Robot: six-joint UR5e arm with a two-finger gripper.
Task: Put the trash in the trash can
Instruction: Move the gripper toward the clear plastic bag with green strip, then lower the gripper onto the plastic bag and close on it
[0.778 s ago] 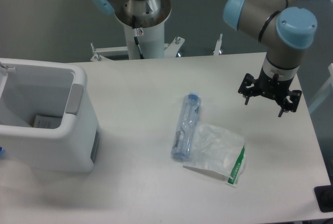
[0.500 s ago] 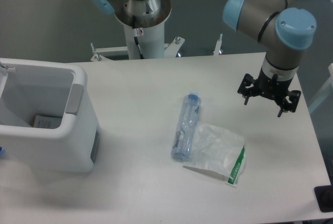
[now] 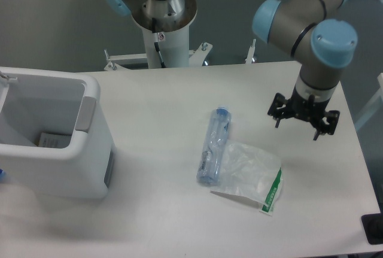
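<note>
A crushed clear plastic bottle (image 3: pixel 213 146) with a blue cap lies in the middle of the table, cap pointing away from me. Touching its right side is a crinkled clear plastic bag (image 3: pixel 250 175) with a green-and-white strip along its right edge. The white trash can (image 3: pixel 90 150) with a grey panel on its rim stands at the left edge, top open. My gripper (image 3: pixel 302 125) hangs above the table to the right of the bottle and beyond the bag, apart from both. Its black fingers are spread open and hold nothing.
A small flat item (image 3: pixel 52 140) lies at the bottom of the trash can. The arm's base pedestal (image 3: pixel 164 24) stands behind the table's far edge. A dark object (image 3: pixel 373 229) sits at the front right corner of the table (image 3: pixel 161 96).
The gripper has moved a little to the left and slightly down toward the bag. The bottle, bag and trash can have not moved.
</note>
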